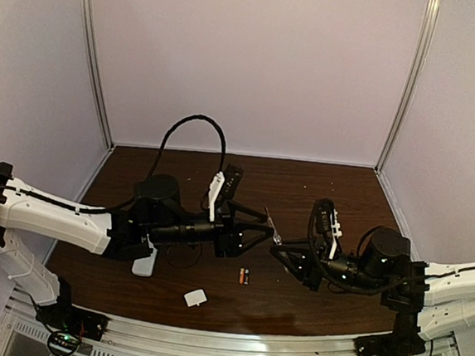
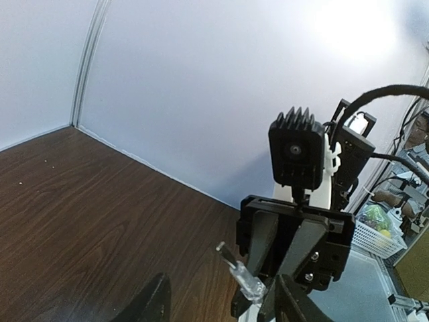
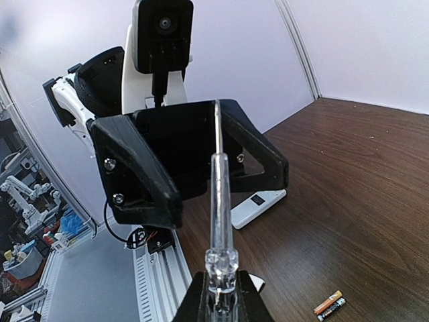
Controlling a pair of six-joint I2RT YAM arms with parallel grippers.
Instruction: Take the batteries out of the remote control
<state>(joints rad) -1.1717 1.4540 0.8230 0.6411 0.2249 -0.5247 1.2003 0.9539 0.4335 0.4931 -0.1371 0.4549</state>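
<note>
Steel screwdriver (image 3: 218, 194), clear-handled, pinched by right end effector (image 3: 218, 296); left end effector (image 1: 261, 225) spread; cylindrical batteries (image 3: 330, 304) on wood table (image 3: 375, 201).

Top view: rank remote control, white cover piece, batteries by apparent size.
1. remote control, narrowly, since the left arm hides part of it
2. white cover piece
3. batteries, smallest even as a pair

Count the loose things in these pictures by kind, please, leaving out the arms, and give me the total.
batteries: 2
remote control: 1
white cover piece: 1
screwdriver: 1
Total: 5
</note>
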